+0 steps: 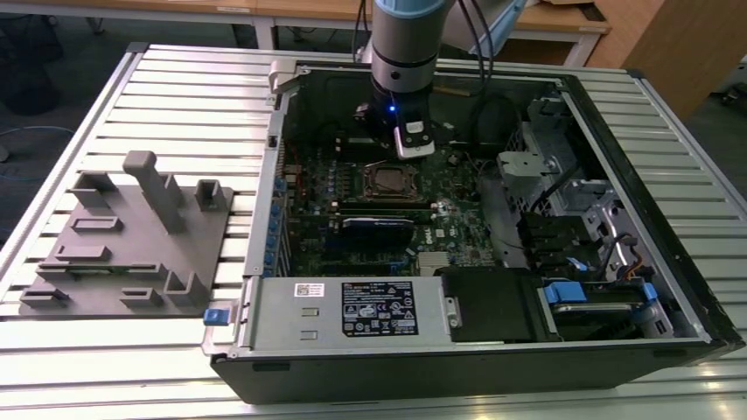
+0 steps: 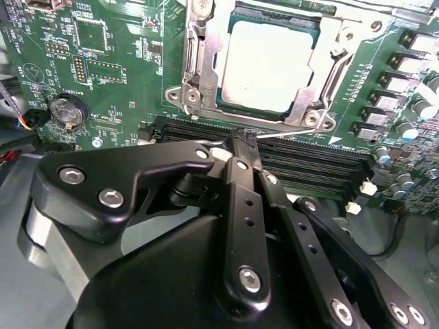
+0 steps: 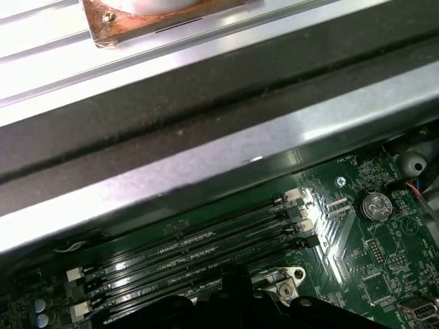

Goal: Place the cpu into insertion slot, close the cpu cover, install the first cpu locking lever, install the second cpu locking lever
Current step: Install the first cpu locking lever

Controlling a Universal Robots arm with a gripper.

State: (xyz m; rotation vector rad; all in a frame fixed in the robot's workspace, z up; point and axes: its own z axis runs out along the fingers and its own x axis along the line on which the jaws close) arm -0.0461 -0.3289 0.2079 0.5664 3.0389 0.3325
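The cpu (image 2: 266, 63), a dull silver square, lies flat in the insertion slot (image 1: 391, 180) on the green motherboard (image 2: 110, 75). The cpu cover (image 2: 200, 58), a silver frame, lies down around it. A thin silver locking lever (image 2: 291, 133) runs along the socket edge nearest my gripper. In the second wrist view my gripper (image 2: 244, 142) has its black fingers (image 2: 240, 205) together, and their tips sit right at that lever rod. In the exterior view the gripper (image 1: 405, 150) hangs inside the open computer case, just behind the socket.
Black memory slots (image 2: 309, 168) lie between gripper and socket. A coin battery (image 2: 65, 112) sits on the board. The case wall (image 3: 206, 171) runs close behind the arm. The grey power supply (image 1: 350, 308), drive bays (image 1: 583, 297) and a grey fixture (image 1: 129, 236) are on the slatted table (image 1: 187, 96).
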